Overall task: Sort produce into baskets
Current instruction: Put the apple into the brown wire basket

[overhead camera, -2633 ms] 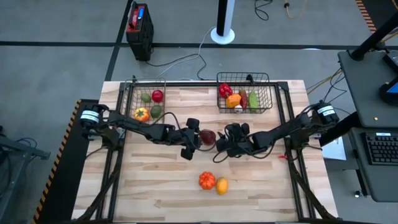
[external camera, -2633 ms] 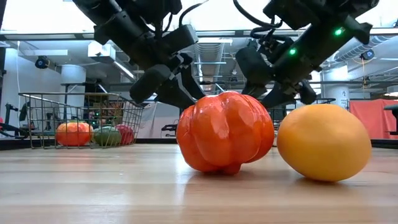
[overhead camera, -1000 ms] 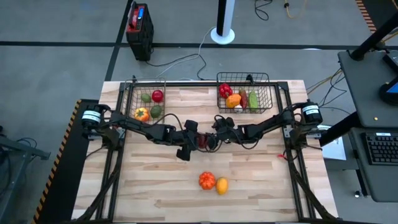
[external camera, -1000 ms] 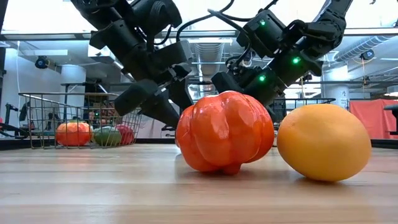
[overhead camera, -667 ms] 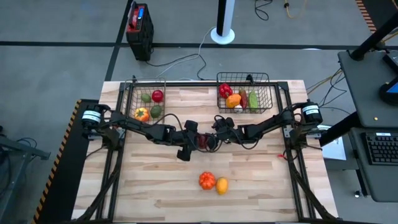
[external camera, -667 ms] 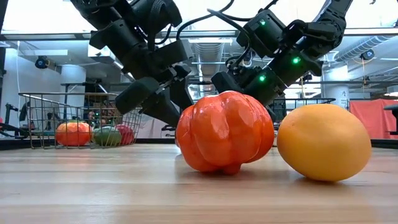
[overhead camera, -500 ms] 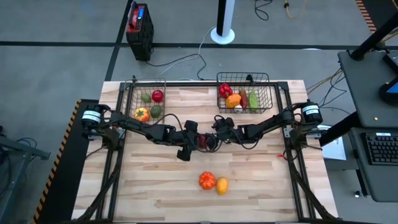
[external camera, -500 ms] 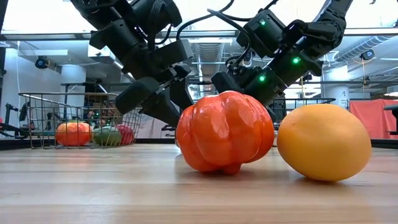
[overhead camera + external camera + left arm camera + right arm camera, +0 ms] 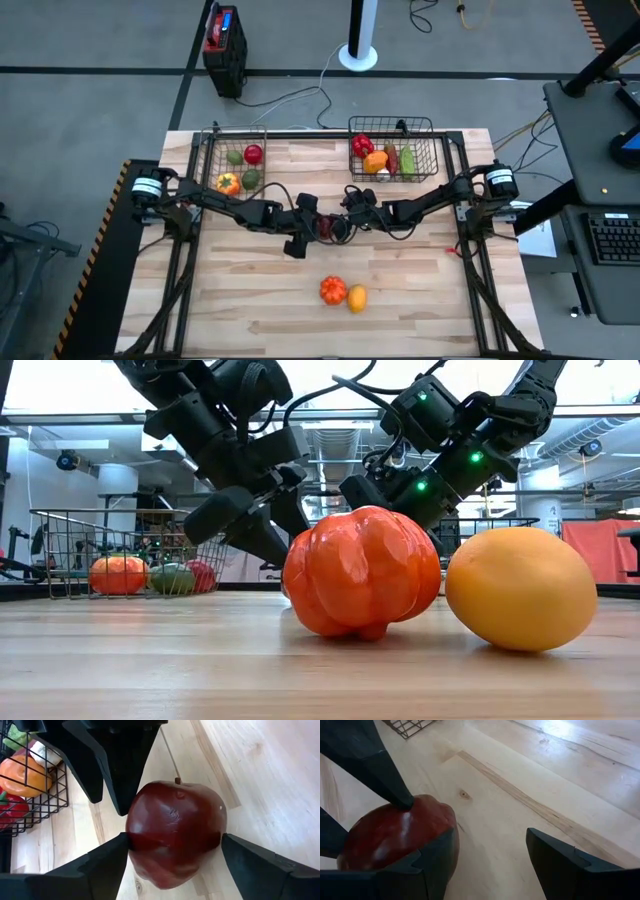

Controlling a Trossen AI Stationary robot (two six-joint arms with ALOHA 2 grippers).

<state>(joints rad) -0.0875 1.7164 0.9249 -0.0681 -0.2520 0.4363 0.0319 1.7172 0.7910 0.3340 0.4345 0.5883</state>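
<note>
At mid-frame in the high view, the left end effector (image 9: 172,845) grips the dark red apple (image 9: 173,832) on the table (image 9: 420,280) while the open right end effector (image 9: 492,852) straddles one side, apparently for a handover.

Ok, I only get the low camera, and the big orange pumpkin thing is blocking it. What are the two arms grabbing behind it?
Observer: A dark red apple. The left gripper has one finger against each side of it.
Operator: Is the other arm holding it too?
Observer: No. The right gripper is open. One of its fingers is close beside the apple, and the other stands well apart from it.
</note>
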